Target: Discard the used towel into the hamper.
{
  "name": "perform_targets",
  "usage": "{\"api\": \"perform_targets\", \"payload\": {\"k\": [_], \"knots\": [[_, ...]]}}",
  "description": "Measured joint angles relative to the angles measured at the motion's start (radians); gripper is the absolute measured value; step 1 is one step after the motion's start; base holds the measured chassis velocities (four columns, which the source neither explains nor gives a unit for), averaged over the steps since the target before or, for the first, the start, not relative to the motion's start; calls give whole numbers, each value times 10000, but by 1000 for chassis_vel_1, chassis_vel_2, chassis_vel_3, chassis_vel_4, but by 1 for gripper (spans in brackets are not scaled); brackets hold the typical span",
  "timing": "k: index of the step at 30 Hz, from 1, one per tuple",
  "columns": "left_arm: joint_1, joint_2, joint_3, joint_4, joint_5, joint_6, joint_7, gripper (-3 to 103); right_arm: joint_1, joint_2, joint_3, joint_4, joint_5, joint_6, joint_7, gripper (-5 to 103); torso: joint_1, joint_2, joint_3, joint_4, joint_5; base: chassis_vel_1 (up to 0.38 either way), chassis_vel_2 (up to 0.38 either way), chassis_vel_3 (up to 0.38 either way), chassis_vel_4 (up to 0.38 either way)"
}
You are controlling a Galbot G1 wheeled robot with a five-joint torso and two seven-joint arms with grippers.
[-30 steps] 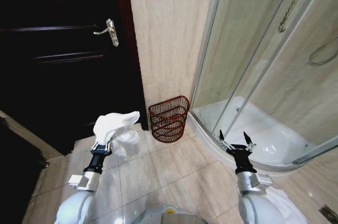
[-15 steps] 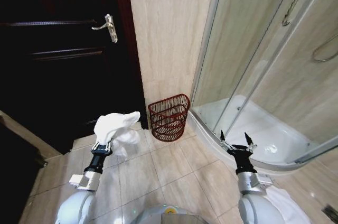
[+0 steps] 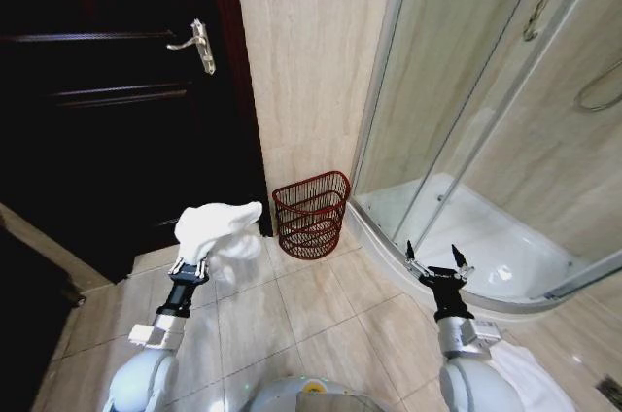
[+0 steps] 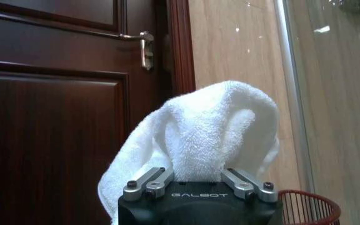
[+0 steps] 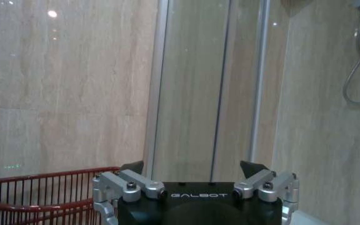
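Fingers (image 4: 152,180) of the left gripper (image 3: 187,271) are clamped on a white towel (image 3: 214,225), which bunches up above them in a rounded hump and droops down one side; the left wrist view shows the terry cloth rising from between the finger links, with the dark wooden door (image 4: 55,117) and its metal lever handle (image 4: 141,44) behind it. That gripper is raised over the tiled floor (image 3: 292,305) in front of the door, on the robot's left, with the towel hanging in the air and touching nothing else.

The hamper (image 3: 311,215), a dark red-brown wire-mesh basket, stands on the floor against the beige tiled wall (image 3: 311,52), between the door frame and the curved edge of the glass shower enclosure (image 3: 466,120). It sits near the towel but apart from it, farther from the robot and toward its right. Its rim also shows in the left wrist view (image 4: 311,206) and in the right wrist view (image 5: 36,187).

The right gripper (image 3: 436,266) is held up on the robot's right, in front of the white shower tray (image 3: 486,247), its fingers (image 5: 130,168) spread wide and holding nothing
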Motion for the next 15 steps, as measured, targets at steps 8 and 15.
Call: {"api": "perform_targets", "payload": {"k": [8, 15], "knots": [[-5, -6, 39, -78, 29, 28, 104, 14, -32, -1, 3, 58, 2, -1, -14, 100, 18, 36, 26, 0, 1, -58, 56, 59, -58], [-64, 75, 152, -236, 31, 253, 127, 14, -104, -1, -22, 75, 54, 42, 14, 100, 27, 58, 39, -1, -1, -69, 62, 66, -72]]}}
